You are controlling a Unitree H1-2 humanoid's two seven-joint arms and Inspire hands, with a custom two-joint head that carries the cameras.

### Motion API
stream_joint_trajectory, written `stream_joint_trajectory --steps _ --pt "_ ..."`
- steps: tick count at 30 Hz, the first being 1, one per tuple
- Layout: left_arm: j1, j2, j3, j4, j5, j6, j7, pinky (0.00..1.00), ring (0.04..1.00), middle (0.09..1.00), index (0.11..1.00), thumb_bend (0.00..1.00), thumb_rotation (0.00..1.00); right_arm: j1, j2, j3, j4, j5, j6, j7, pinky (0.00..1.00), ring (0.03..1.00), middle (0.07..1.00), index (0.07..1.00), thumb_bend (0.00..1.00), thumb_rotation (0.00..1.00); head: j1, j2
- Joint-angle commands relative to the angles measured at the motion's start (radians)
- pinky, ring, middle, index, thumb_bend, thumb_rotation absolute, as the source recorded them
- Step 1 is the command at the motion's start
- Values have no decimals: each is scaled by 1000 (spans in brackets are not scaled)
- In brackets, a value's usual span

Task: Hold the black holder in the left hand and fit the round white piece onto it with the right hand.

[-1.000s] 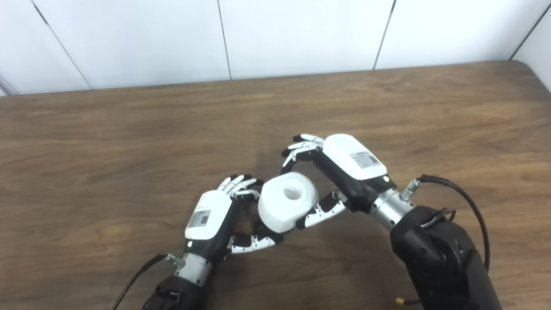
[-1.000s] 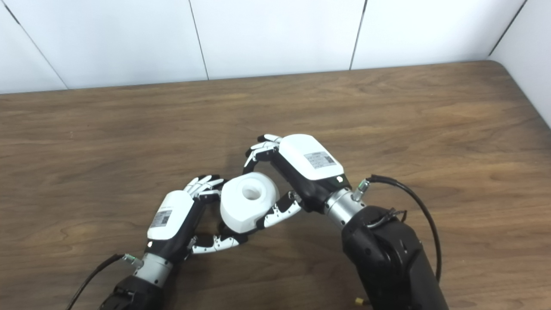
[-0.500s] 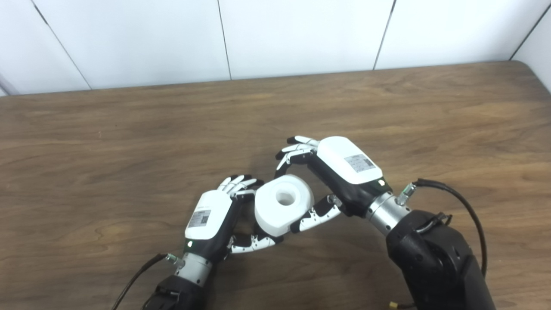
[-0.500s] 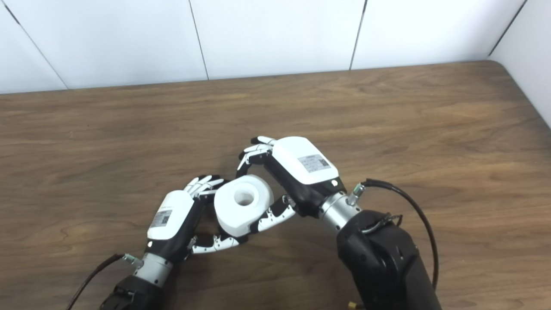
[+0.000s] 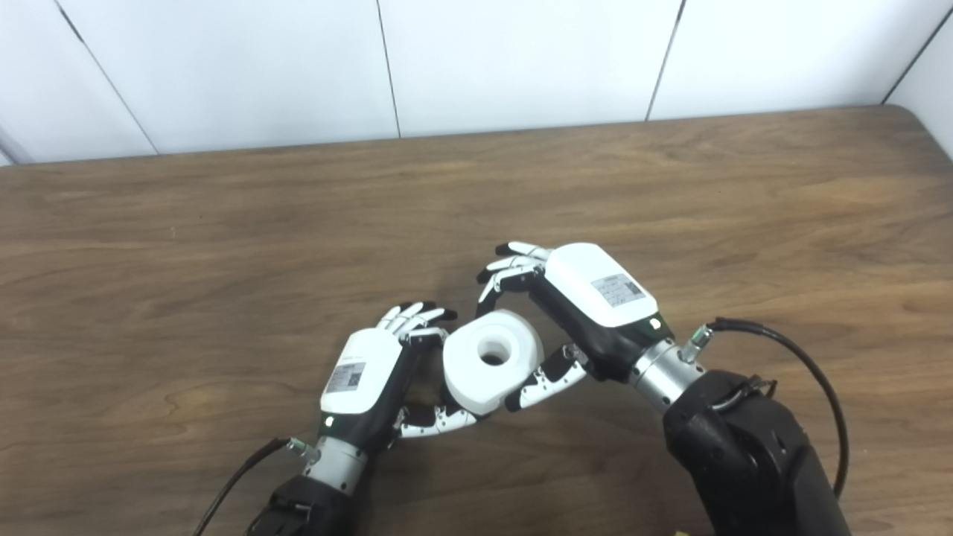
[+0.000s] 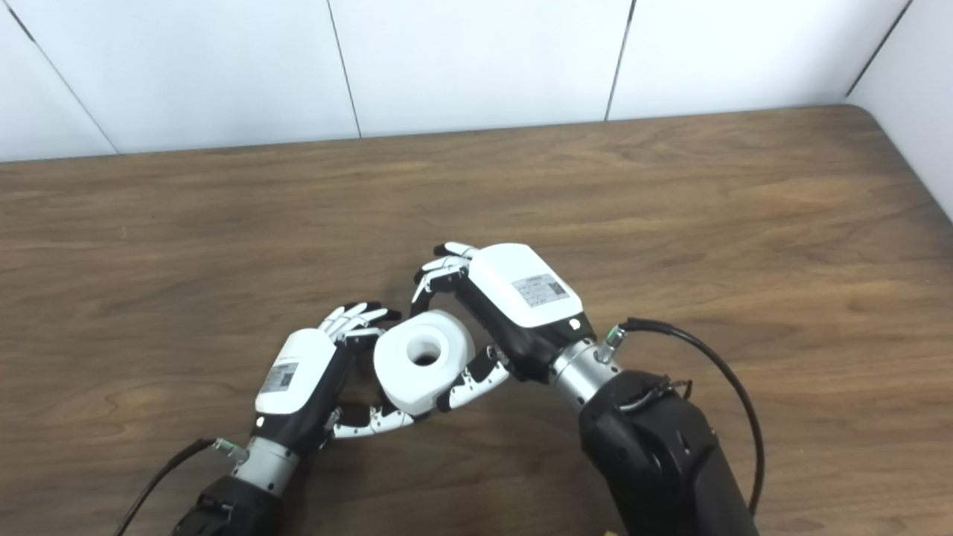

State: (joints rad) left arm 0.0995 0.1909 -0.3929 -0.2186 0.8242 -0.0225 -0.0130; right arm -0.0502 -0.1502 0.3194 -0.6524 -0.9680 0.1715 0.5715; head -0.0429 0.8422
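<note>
Left eye view: one white piece (image 5: pixel 491 360) and two hands are showing. The right hand (image 5: pixel 588 313) is gripping the piece between fingers and thumb; the left hand (image 5: pixel 376 376) is curling around something hidden beneath it. The wooden table (image 5: pixel 223 246) is meeting white wall panels (image 5: pixel 521 59).

Right eye view: the piece is sitting lower and closer to the left hand than a second ago.

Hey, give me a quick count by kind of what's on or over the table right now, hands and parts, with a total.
Robot hands: 2, the left robot hand and the right robot hand.
Round white pieces: 1, the round white piece, between the two hands.
Black holders: 0 clearly visible; any holder would be hidden under the white piece.
Total: 3
</note>
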Motion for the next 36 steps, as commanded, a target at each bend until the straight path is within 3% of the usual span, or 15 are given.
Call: stream_joint_trajectory --steps 1,14,16,19,22,28,36 --pt "6 8 -11 5 13 7 -33 919 902 830 485 522 50 -17 -1 -5 -15 -4 -29 -18 815 892 778 483 522 140 -2 1" --pt "5 5 -14 7 16 10 -34 924 900 829 485 522 49 -21 -20 -10 -19 -8 -26 7 809 894 789 492 523 159 -2 -3" --pt "5 6 -15 7 17 9 -33 923 901 828 485 522 49 -23 -22 -10 -23 -12 -21 17 815 897 805 607 839 313 -2 -3" --pt "6 6 -15 8 15 8 -33 924 903 828 485 522 49 -26 -23 -7 -33 -34 -18 42 835 913 841 692 975 397 -2 -4" --pt "4 8 -16 11 20 4 -28 916 899 827 485 522 50 -30 -26 -5 -44 -59 -25 70 856 939 893 786 1000 478 -2 -4" --pt "2 8 -17 16 20 7 -31 921 904 829 485 522 50 -26 -22 -9 -51 -75 -36 73 874 958 929 862 1000 532 -3 -9" --pt "1 7 -17 19 17 4 -29 925 901 823 485 521 49 -19 -17 -20 -52 -64 -26 83 860 965 943 979 1000 539 -2 -12"
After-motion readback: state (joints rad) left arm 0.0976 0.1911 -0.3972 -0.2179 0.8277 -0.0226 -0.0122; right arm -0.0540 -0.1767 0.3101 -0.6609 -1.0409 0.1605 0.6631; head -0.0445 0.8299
